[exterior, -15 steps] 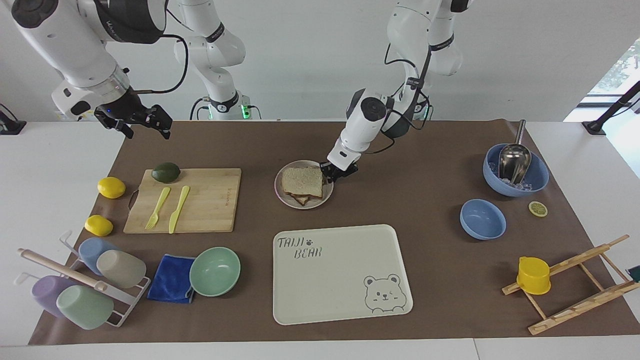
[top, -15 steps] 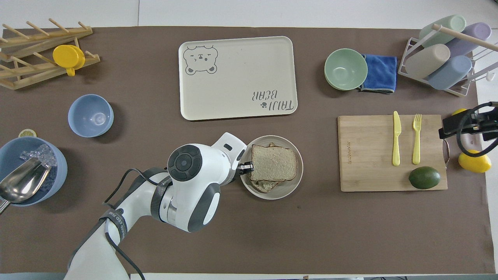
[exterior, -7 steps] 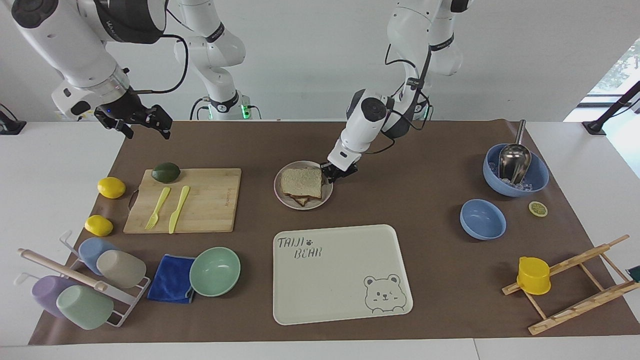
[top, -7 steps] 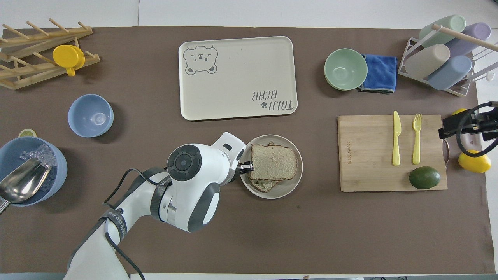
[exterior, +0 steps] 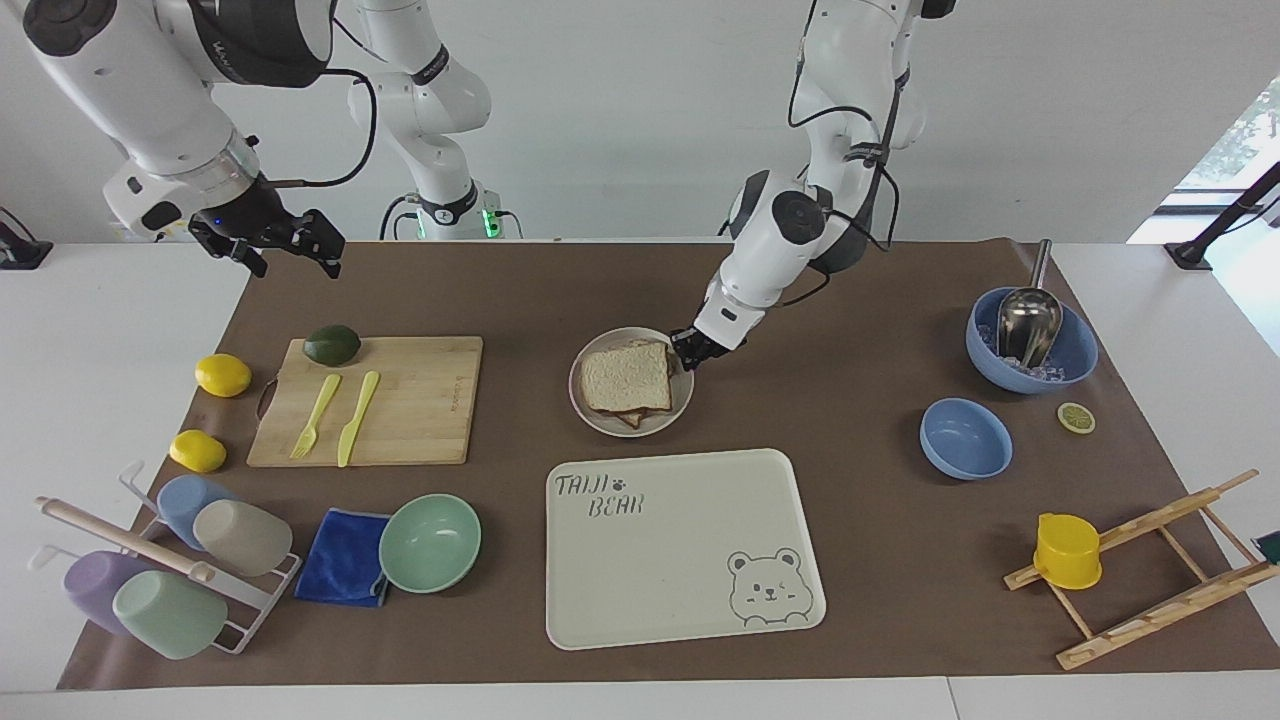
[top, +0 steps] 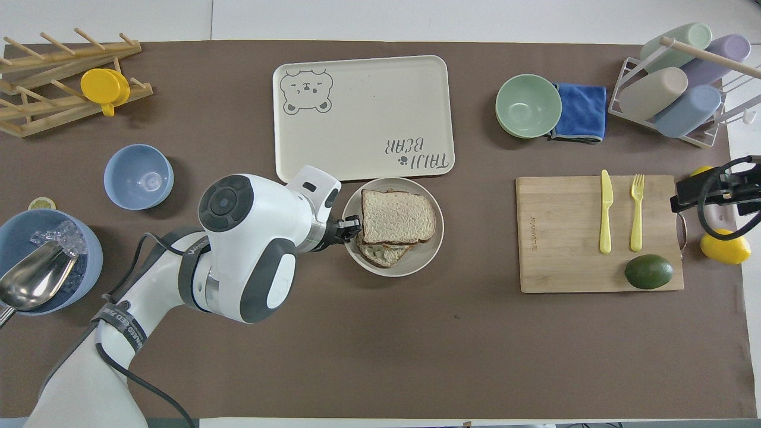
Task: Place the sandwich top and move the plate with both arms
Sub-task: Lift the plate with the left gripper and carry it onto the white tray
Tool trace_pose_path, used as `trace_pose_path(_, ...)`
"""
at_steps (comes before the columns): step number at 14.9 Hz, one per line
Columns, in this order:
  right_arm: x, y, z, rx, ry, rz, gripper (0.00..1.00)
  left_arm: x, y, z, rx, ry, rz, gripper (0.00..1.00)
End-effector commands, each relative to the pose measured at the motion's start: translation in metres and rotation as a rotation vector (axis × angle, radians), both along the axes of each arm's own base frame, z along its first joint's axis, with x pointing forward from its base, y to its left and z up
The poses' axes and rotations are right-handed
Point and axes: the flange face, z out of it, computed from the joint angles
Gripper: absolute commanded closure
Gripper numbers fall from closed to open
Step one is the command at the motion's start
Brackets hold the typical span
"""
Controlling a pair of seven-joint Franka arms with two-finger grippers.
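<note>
The sandwich top, a pale speckled bread slice with a brown crust, lies on a lower slice on the round beige plate. The plate is just beside the edge of the cream bear tray that is nearer to the robots. My left gripper is shut on the plate's rim, on the side toward the left arm's end. My right gripper waits open in the air, over the mat's edge by the cutting board.
A bamboo cutting board carries a yellow fork, a yellow knife and an avocado, with two lemons beside it. Near the tray are a mint bowl and a blue cloth. Toward the left arm's end stand two blue bowls.
My left gripper has carried the plate with the sandwich toward the tray and toward the left arm's end. The right arm has stayed still.
</note>
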Motion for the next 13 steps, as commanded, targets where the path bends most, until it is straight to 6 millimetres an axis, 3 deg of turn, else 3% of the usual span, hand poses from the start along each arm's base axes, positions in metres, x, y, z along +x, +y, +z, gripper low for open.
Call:
trace_pose_path(1,-0.005,0.000,0.001,0.028,0.001,0.006,0.00,0.049,0.019,0.040,-0.034,0.003,0.036,1.00)
trace_pose_path(3,-0.005,0.000,0.001,0.028,0.001,0.006,0.00,0.082,0.041,0.055,-0.049,-0.023,0.084,1.00)
trace_pose_path(5,-0.005,0.000,0.001,0.028,0.002,0.008,0.00,0.108,0.060,0.058,-0.042,-0.024,0.105,1.00)
trace_pose_path(6,-0.005,0.000,0.001,0.028,0.001,0.006,0.00,0.119,0.060,0.057,-0.041,-0.029,0.107,1.00)
trace_pose_path(11,-0.005,0.000,0.001,0.028,0.002,0.006,0.00,0.168,0.042,0.005,0.007,-0.055,0.064,1.00)
trace_pose_path(13,-0.005,0.000,0.001,0.028,0.002,0.006,0.00,0.189,0.060,-0.007,-0.002,-0.093,-0.021,1.00)
